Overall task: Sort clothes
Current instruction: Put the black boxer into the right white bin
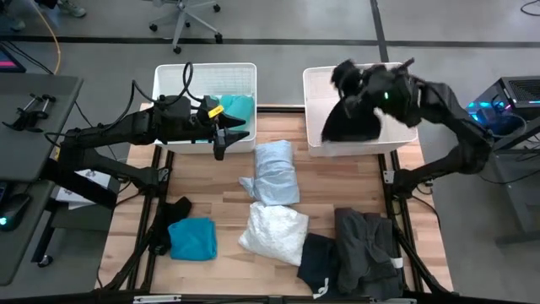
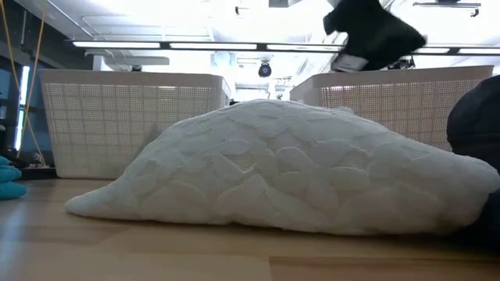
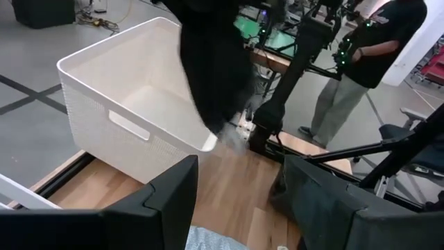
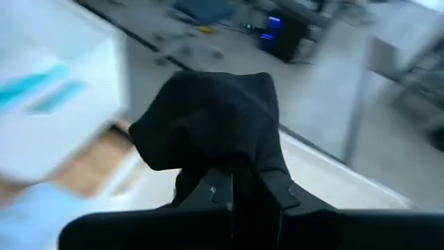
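Note:
My right gripper (image 1: 348,80) is shut on a black garment (image 1: 353,120) above the right white basket (image 1: 314,84). The garment also shows in the low view (image 2: 375,35) and the left wrist view (image 3: 215,62). My left gripper (image 1: 222,139) is open and empty at the front right corner of the left basket (image 1: 169,80), which holds a teal garment (image 1: 237,106). On the table lie pale blue (image 1: 275,173), white (image 1: 274,232), bright blue (image 1: 193,239), black (image 1: 174,210), dark grey (image 1: 368,247) and dark navy (image 1: 315,262) garments. My right gripper pinches a bunched fold of the black garment (image 4: 239,149) between its two fingers (image 4: 220,192); the number of layers cannot be told. The garment is lifted clear and hangs slack below the gripper, over the right basket's near half (image 1: 354,127).
The two lattice-walled baskets stand side by side at the table's far edge. The white garment (image 2: 297,168) fills the low view's foreground. A person (image 3: 361,62) stands beyond the table's right side. Bare wood (image 1: 211,181) shows in front of the left basket.

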Available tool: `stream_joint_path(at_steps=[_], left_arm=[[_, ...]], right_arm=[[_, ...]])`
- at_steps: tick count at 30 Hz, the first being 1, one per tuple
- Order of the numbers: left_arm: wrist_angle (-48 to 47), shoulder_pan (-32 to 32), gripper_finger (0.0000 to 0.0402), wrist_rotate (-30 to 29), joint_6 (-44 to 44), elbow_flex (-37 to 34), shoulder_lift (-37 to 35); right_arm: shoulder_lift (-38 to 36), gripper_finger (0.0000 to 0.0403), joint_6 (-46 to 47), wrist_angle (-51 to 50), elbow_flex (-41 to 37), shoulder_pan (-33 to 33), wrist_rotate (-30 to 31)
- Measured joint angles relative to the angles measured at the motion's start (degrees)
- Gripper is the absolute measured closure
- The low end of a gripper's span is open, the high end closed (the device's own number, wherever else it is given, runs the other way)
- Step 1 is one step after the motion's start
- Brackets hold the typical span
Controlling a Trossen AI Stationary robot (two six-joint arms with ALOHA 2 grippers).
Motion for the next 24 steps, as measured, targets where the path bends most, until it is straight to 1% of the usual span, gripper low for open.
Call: stream_joint_path(at_steps=[3,6,9,11,14,17,21,24], left_arm=[[-0.02,0.0,0.02,-0.08,-0.02,0.0,0.0],[0.0,0.0,0.02,-0.11,-0.02,0.0,0.0],[-0.02,0.0,0.02,-0.11,-0.09,0.0,0.0],[-0.04,0.0,0.02,-0.11,-0.11,0.0,0.0],[-0.04,0.0,0.02,-0.13,-0.15,0.0,0.0],[-0.04,0.0,0.02,-0.13,-0.2,0.0,0.0],[-0.04,0.0,0.02,-0.15,-1.11,0.0,0.0],[-0.05,0.0,0.02,-0.15,-1.13,0.0,0.0]], right_arm=[[0.0,0.0396,-3.42,1.32,-2.56,-7.1,-1.77],[0.0,0.0388,-3.97,2.27,-6.87,-12.76,-7.82],[0.02,0.0374,-3.15,2.26,-12.56,-16.35,-14.26],[0.05,0.0362,-3.01,2.27,-16.62,-17.59,-16.37],[0.07,0.034,-0.78,2.21,-22.03,-18.25,-16.79],[0.07,0.0312,2.84,2.19,-25.79,-18.25,-17.59],[0.07,0.0268,7.25,1.6,-27.52,-18.23,-18.69],[0.07,0.0236,7.53,-0.45,-25.86,-18.23,-18.5]])
